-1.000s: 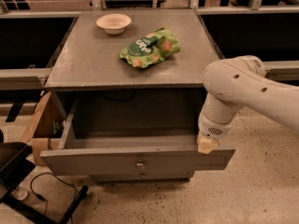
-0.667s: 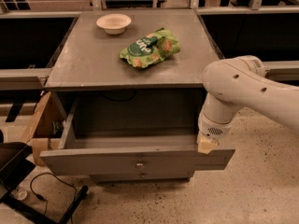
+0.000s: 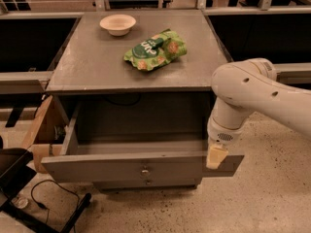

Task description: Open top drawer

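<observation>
Grey wood makes up the whole cabinet [image 3: 87, 76], and its top drawer [image 3: 97, 168] stands pulled well out from the body. The wide front panel is nearest the camera and the deep box lies open to view behind it. A small round metal knob [image 3: 144, 170] sits at the centre of that panel. Just under the panel's lower edge a shorter drawer front [image 3: 121, 184] shows as a narrow strip, set back beneath the open drawer, with a knob of its own [image 3: 147, 181]. The gripper [image 3: 215, 158] is at the right part of the top drawer's front panel, its pale yellowish tip lying against the panel's upper edge. It hangs from a thick white arm [image 3: 262, 93] that comes in from the right edge of the view and bends down over the drawer's right front corner. Whether the gripper is spread or pressed together cannot be told from this angle, nor whether it grips the panel. On the cabinet's flat top a cream bowl [image 3: 117, 23] stands near the back left, and a crumpled green snack bag [image 3: 155, 50] lies near the middle, well apart from the bowl. To the left of the drawer a light wooden frame [image 3: 41, 125] leans beside the cabinet. A black cable [image 3: 46, 195] loops on the speckled floor [image 3: 262, 203] at the lower left.
</observation>
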`<state>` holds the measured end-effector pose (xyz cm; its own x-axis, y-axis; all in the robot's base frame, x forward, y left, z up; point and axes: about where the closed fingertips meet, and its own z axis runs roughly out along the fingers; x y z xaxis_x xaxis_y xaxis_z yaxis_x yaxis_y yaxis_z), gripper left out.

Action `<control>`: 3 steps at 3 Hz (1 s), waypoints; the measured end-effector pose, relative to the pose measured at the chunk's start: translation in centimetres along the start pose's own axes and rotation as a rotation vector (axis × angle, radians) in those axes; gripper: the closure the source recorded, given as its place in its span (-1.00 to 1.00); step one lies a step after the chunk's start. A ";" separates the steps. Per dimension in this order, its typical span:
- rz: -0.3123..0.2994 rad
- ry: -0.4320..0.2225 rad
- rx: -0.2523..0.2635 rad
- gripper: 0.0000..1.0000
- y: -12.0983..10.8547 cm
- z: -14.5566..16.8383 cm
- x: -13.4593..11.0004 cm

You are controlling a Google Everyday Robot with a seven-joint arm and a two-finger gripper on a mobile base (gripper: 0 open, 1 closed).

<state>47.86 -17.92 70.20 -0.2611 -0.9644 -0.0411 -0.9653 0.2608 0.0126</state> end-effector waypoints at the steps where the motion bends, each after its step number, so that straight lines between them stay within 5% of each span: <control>1: 0.000 0.000 0.000 -1.00 0.0 0.0 0.0; 2: 0.005 -0.013 -0.014 -1.00 -0.1 0.7 0.3; 3: 0.045 -0.025 -0.095 -0.64 2.6 3.2 1.7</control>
<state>44.86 -18.76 67.01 -0.3057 -0.9501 -0.0629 -0.9483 0.2979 0.1097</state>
